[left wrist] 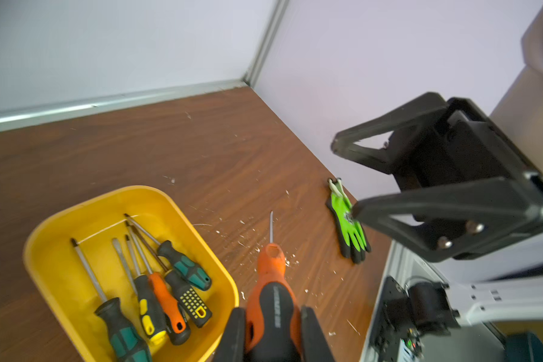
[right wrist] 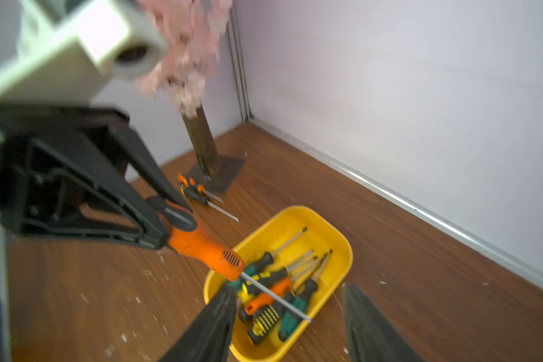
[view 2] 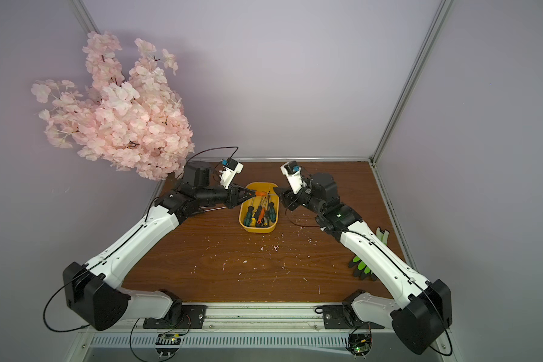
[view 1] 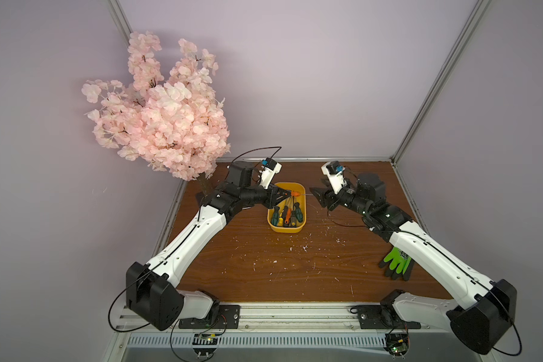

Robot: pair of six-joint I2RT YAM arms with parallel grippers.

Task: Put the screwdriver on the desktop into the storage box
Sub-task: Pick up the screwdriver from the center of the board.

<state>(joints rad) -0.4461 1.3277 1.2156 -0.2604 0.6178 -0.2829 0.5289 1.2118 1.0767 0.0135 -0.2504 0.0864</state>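
An orange-and-black screwdriver (left wrist: pixel 271 275) (right wrist: pixel 204 244) hangs above the far end of the yellow storage box (view 1: pixel 287 231) (view 2: pixel 257 231). My left gripper (left wrist: pixel 272 310) (view 1: pixel 287 195) is shut on its handle, and its metal shaft points toward the right arm. My right gripper (right wrist: pixel 289 290) (view 1: pixel 315 196) is open, with the shaft not yet between its spread fingers. Several screwdrivers (left wrist: pixel 157 291) lie inside the box (left wrist: pixel 44 232). Two more screwdrivers (right wrist: pixel 195 192) lie on the desktop (view 1: pixel 264 266) beside the tree's base plate.
A pink blossom tree (view 1: pixel 160 119) stands at the far left corner, its trunk (right wrist: pixel 201 141) close behind the left arm. A green-and-black glove (view 1: pixel 397 261) (left wrist: pixel 348 225) lies at the right edge under the right arm. Aluminium rails and lilac walls enclose the board.
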